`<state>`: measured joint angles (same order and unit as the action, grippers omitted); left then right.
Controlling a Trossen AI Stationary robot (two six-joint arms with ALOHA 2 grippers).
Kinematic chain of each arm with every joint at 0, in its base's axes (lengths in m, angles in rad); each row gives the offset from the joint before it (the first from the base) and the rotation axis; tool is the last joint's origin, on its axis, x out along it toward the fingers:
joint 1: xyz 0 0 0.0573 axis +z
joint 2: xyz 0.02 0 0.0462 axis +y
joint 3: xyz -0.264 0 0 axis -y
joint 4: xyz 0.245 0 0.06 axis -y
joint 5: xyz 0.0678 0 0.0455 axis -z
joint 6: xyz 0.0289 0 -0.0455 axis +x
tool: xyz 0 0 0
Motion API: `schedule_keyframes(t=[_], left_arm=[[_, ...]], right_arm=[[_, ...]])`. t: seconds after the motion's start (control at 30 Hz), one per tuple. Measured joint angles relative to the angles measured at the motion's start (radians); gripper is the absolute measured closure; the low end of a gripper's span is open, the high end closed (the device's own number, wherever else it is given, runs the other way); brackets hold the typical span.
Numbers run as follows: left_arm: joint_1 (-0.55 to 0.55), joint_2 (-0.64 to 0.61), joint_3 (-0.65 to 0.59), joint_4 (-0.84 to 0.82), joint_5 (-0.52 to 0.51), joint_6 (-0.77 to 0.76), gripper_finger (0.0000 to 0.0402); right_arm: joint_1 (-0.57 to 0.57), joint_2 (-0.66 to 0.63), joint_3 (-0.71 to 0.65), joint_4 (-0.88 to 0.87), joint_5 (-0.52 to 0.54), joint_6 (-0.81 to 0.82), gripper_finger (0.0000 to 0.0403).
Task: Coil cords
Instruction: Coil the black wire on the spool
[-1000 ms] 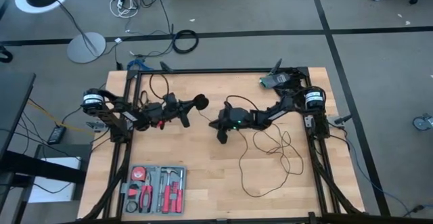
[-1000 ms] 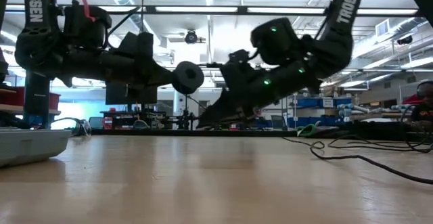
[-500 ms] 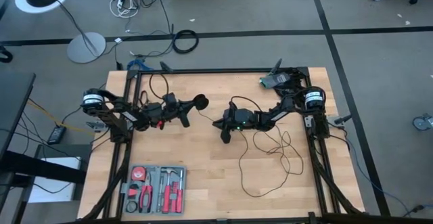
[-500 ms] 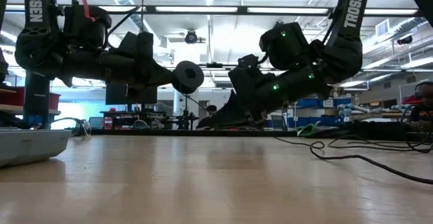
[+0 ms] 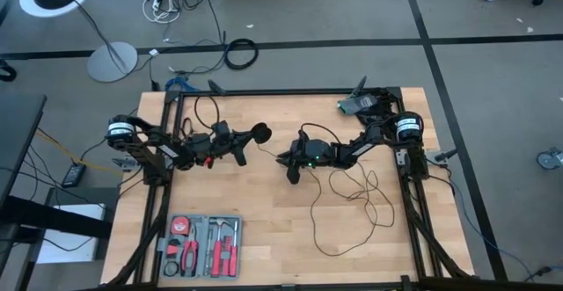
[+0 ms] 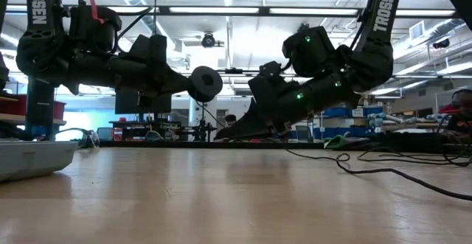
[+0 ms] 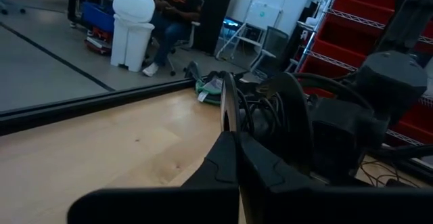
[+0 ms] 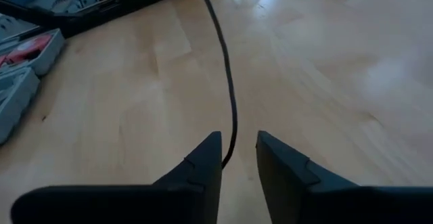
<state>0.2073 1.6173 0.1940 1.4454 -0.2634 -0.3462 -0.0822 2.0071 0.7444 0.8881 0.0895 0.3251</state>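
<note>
The cord is one thin black wire ending in a round black puck point(image 6: 204, 84), which my left gripper point(image 7: 237, 139) holds shut above the table's middle left. From the puck the wire runs to my right gripper point(image 5: 286, 162) at the table's middle. There it passes through the gap of the slightly open fingers point(image 8: 238, 146), which slant down close to the wood. Behind that gripper the cord's loose loops point(image 5: 356, 199) lie on the table toward the right and near edges. My left gripper pinches the puck at its rim point(image 7: 226, 119) between its two fingers, coming level from the table's left. The puck stands on edge, lifted clear of the table. My right gripper has the wire point(image 8: 231, 109) running along its gap, close to one finger; whether it touches, I cannot tell.
An open grey tool case point(image 5: 201, 245) with red-handled tools lies near the front left. A small grey and green glove lies at the far right corner. Black frame rails point(image 5: 281, 91) run along the table's far, left and right edges.
My right gripper has drawn back slightly toward the table's right edge, staying low over the wood. My left gripper and the puck have kept still.
</note>
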Motion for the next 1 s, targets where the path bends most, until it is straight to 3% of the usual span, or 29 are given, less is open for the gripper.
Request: schedule_keyframes(t=[0.23, 0.4, 0.57, 0.8, 1.0], left_arm=[[0.000, 0.000, 0.000, 0.000, 0.002, 0.000, 0.0401], [0.000, 0.000, 0.000, 0.000, 0.003, 0.000, 0.0401], [0.000, 0.000, 0.000, 0.000, 0.007, 0.000, 0.0401], [0.000, 0.000, 0.000, -0.001, 0.036, -0.001, 0.0401], [0.000, 0.000, 0.000, -0.001, 0.049, 0.003, 0.0401]], right_arm=[[0.011, 0.000, 0.000, -0.076, -0.005, 0.025, 0.0315], [0.023, -0.003, 0.002, -0.150, 0.020, 0.063, 0.0387], [0.020, -0.027, 0.000, -0.187, 0.031, 0.071, 0.0399], [-0.015, -0.200, 0.000, -0.427, 0.128, -0.001, 0.0401], [-0.027, -0.327, 0.000, -0.452, 0.152, -0.087, 0.0402]])
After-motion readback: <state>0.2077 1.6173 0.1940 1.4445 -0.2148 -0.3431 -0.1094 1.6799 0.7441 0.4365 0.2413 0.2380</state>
